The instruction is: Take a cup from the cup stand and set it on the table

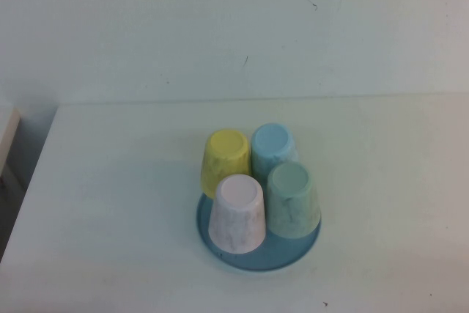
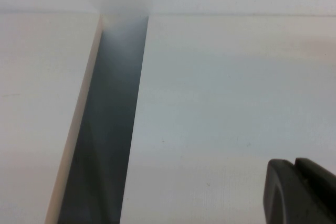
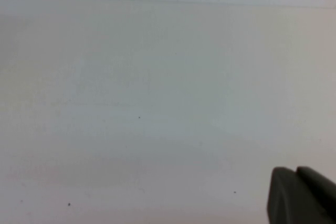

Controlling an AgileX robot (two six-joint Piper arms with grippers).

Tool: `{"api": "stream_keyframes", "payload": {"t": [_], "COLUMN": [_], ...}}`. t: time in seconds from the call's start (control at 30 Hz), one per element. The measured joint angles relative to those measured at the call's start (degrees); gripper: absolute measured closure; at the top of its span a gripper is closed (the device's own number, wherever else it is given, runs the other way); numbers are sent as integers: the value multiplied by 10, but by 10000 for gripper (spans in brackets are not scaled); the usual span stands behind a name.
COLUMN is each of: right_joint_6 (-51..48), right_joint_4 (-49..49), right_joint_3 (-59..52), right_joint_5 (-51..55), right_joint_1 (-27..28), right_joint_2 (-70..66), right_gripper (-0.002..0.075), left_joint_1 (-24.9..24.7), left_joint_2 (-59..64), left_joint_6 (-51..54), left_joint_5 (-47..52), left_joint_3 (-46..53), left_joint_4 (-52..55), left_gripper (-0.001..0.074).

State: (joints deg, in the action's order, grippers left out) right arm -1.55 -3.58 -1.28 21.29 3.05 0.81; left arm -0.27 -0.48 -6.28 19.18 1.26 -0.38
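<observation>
With neither arm in the high view, can't rank which is nearer the cup (image 1: 237,212) w/ any certainty. Cup sits upside down on the near-left peg of the stand (image 1: 293,253), narrow end up, long axis roughly vertical, leaning a touch. Touching or nearly touching the yellow cup (image 1: 225,158) behind it and the green cup (image 1: 293,201) to its right; blue cup (image 1: 273,149) at the back. Stand near table (image 1: 110,203) centre, toward the near edge, a bit right of middle. Pegs hidden under the cups, so no knobs visible.

Left gripper (image 2: 304,192): only a dark corner of it in the left wrist view, over bare table beside a dark gap at the table edge. Holds nothing visible; the fingers are fully shut. Right gripper (image 3: 302,195): same story in the right wrist view, dark corner over plain table, nothing held that shows, fully shut.

Judging by layout: cup on the stand's near-left side, so prob. easier from the left, approaching from the near side, clear of yellow and green. Lift likely straight up along the peg axis before moving sideways, else risk of dragging the stand or knocking neighbours.
</observation>
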Motion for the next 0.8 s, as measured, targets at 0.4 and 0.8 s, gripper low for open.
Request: {"api": "stream_keyframes", "payload": {"t": [0.4,0.8], "right_joint_6": [0,0], "right_joint_4": [-39,-45], "right_joint_3": [0,-3], "right_joint_5": [-2,-365], "right_joint_1": [0,0], "right_joint_2": [0,0], "right_gripper": [729,729], "left_joint_1": [0,0], "left_joint_2": [0,0], "left_joint_6": [0,0], "left_joint_5": [-1,-354], "left_joint_3": [0,4], "left_joint_4": [4,4], "left_gripper": [738,738]}}
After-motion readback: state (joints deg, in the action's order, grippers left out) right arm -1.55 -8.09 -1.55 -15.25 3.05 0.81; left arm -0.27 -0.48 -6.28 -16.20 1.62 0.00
